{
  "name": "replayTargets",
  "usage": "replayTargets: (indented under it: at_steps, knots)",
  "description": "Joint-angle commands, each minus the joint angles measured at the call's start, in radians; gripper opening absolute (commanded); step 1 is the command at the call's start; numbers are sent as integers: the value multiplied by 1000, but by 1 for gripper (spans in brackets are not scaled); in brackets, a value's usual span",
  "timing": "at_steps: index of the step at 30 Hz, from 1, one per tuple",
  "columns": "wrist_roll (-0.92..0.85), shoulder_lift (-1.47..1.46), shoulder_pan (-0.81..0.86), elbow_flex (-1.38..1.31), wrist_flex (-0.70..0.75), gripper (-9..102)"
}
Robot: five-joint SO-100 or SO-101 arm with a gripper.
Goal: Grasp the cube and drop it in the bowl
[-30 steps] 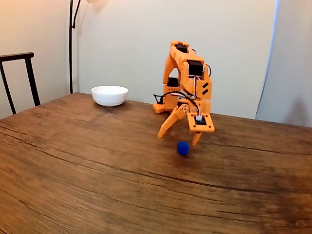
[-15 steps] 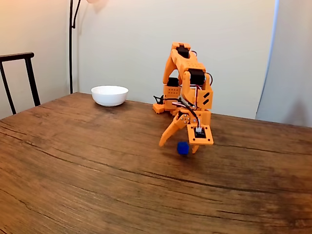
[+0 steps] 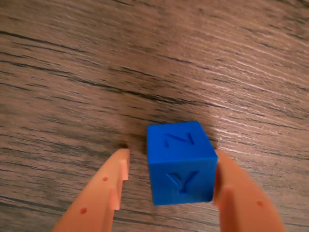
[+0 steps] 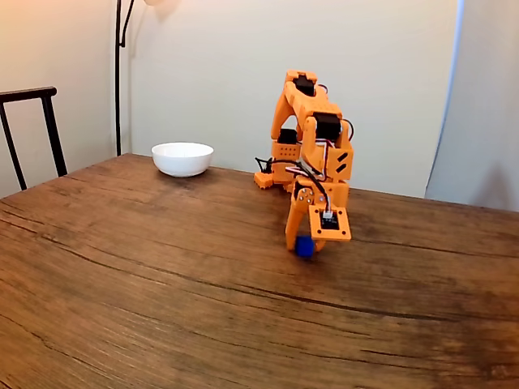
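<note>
Straddling the small deep-blue plastic cube (image 3: 180, 163) on the wooden tabletop (image 3: 72, 72), the orange two-finger tool (image 3: 170, 182) touches one side only, not yet clamped.

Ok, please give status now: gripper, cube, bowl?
Gripper down at table, jaws around cube, left finger not touching. Cube on wood. Bowl far back left, path clear.

A dark-grained wooden table (image 4: 162, 284) fills the near scene. At far left a black chair (image 4: 32, 121) stands beside it, and a thin black lamp pole (image 4: 118, 73) rises against the cream wall (image 4: 211, 65)
</note>
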Motion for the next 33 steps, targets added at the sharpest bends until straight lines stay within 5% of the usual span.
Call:
replayTargets:
  at_steps: [1,24,33]
  knots:
    - [-9,0,-2,-8,6,15]
    - [55,15,54,-160,14,9]
    - [138,15,129,-436,365,9]
